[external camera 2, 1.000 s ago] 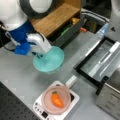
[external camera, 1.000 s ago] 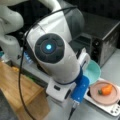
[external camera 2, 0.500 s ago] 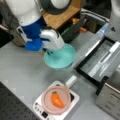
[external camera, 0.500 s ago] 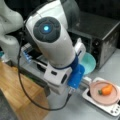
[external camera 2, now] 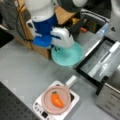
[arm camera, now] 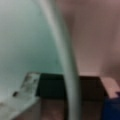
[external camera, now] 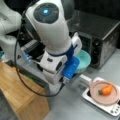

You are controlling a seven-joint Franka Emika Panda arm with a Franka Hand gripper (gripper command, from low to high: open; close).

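Observation:
My gripper (external camera 2: 59,47) is shut on the rim of a teal bowl (external camera 2: 68,55) and holds it well above the grey table, near a wooden box. In both front views the arm's white and blue wrist covers the fingers and part of the teal bowl (external camera: 84,60). The wrist view is filled by the bowl's rim (arm camera: 62,62) running top to bottom, with the teal inside on its left and one finger (arm camera: 25,85) low on the left. A pink pan (external camera 2: 47,100) with an orange carrot (external camera 2: 57,99) rests on a white hob below the bowl.
The pink pan (external camera: 100,96) with the carrot (external camera: 107,90) is at a front view's bottom right. A black oven (external camera: 102,35) stands behind the bowl; its open door (external camera 2: 100,62) lies right of the bowl. The wooden box (external camera 2: 62,13) is behind the arm.
The arm has carried the teal bowl to a front view's right, away from the wooden box's left end and toward the oven.

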